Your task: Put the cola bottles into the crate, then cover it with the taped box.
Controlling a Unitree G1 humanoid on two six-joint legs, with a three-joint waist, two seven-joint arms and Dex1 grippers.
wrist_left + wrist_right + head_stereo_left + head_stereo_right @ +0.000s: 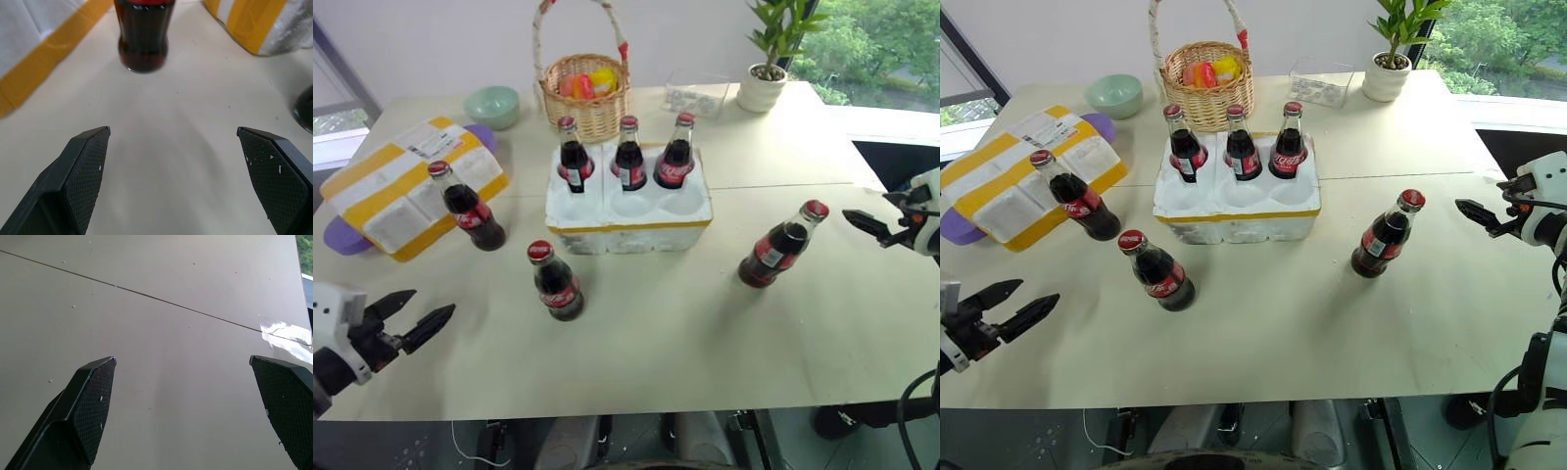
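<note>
Looking down over my two arms, I see a pale beige tabletop point(705, 333) with a low white styrofoam crate point(628, 217) banded in yellow tape at its middle. Three small glass cola bottles with red caps stand upright in its far row of wells point(629, 154); the three near wells are empty. Three more bottles stand on the tabletop: one point(467, 208) just beside the white styrofoam box wrapped in wide yellow tape bands point(406, 186) at far left, one point(555, 281) in front of the crate, one point(782, 245) to the crate's right. My left pincer point(415, 318) hovers near the front left edge, fingers spread wide, holding nothing. My right pincer point(873, 226) hangs at the right edge, apart from the nearest bottle, also wide and empty. Behind the crate sit a wicker handled basket point(585, 93), a pale green bowl point(492, 106) and a potted plant point(766, 73).
</note>
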